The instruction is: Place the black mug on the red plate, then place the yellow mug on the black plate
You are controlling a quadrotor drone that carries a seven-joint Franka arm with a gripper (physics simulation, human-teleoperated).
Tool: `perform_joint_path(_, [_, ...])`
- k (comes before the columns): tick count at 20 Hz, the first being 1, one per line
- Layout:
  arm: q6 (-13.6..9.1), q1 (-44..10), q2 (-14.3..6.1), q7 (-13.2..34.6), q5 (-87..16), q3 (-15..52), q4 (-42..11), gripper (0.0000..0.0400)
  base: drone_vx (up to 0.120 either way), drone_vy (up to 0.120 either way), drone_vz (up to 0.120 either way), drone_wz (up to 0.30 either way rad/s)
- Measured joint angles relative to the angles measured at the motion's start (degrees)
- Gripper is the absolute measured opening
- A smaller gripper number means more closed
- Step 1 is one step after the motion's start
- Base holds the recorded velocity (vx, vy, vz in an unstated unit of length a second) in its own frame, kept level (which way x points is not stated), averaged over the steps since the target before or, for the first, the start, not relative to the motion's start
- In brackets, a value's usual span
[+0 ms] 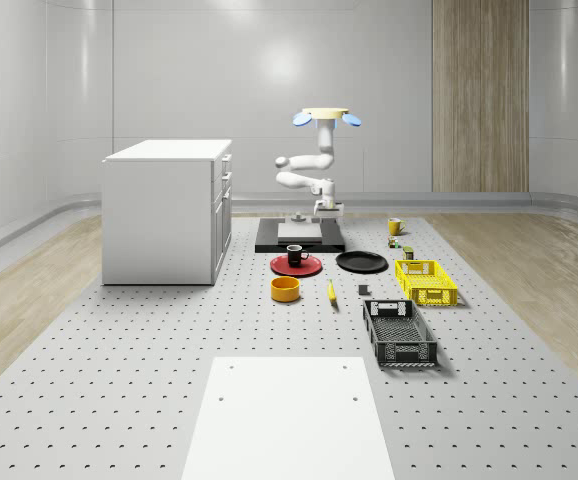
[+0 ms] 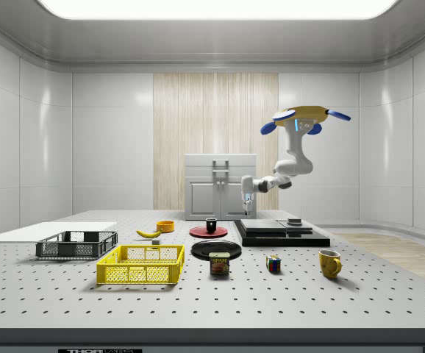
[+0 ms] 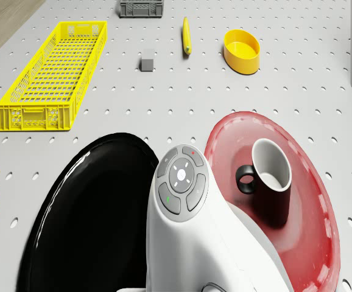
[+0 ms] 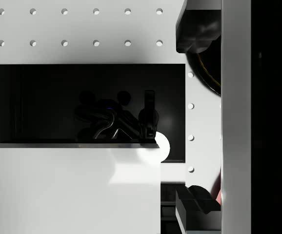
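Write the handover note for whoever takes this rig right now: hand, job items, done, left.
Drone hovers above the black base platform, behind the plates; the hand hangs above that platform, holding nothing, fingers apart in the wrist view.
Black mug stands upright on the red plate: first step done.
Yellow mug sits on the table at the whole-scene view's right, away from the black plate, which carries nothing.
Left: pick up the yellow mug and set it on the black plate.
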Motion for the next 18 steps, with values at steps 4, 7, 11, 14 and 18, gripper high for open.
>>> perform_joint_path(4, [0.0, 0.0, 0.0, 0.0, 0.0, 0.0, 0.0, 0.0400, -0.120, 0.120, 0.000, 0.000])
perform_joint_path(7, [0.0, 0.0, 0.0, 0.0, 0.0, 0.0, 0.0, 0.0400, -0.120, 0.120, 0.000, 0.000])
perform_joint_path(11, [0.0, 0.0, 0.0, 0.0, 0.0, 0.0, 0.0, 0.0400, -0.120, 0.120, 0.000, 0.000])
perform_joint_path(14, [0.0, 0.0, 0.0, 0.0, 0.0, 0.0, 0.0, 0.0400, -0.120, 0.120, 0.000, 0.000])
perform_joint_path(18, [0.0, 0.0, 0.0, 0.0, 0.0, 0.0, 0.0, 0.0400, -0.120, 0.120, 0.000, 0.000])
